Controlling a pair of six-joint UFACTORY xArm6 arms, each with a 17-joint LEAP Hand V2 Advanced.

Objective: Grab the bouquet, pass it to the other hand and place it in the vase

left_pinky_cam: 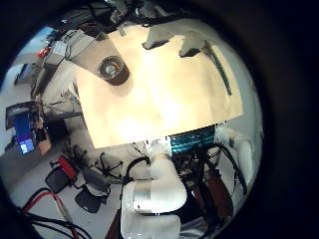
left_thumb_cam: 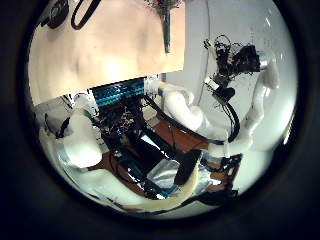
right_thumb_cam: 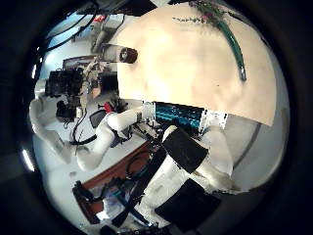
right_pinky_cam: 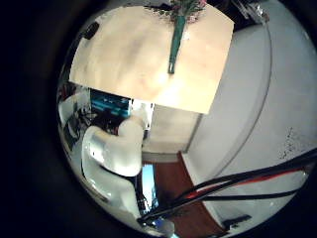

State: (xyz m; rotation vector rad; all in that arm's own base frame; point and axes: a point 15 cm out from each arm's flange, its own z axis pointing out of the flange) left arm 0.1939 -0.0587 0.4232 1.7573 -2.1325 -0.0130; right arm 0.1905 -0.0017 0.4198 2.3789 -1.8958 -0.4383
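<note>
The bouquet lies flat on the table, its long stem pointing toward the table's front edge and its flower heads at the far end. It also shows as a thin stem in the left thumb side view and as a curved spray in the right thumb side view. The vase stands upright near one table corner, seen from above with a dark round mouth; the same vase sits apart from the bouquet. Both palms are high over the table and hold nothing. Left fingertips reach in, relaxed. Right fingers show too.
The table is a pale board with bare room between vase and bouquet. Below its front edge sit an electronics rack and the white arm bodies. Cluttered gear lies on the floor beside the table.
</note>
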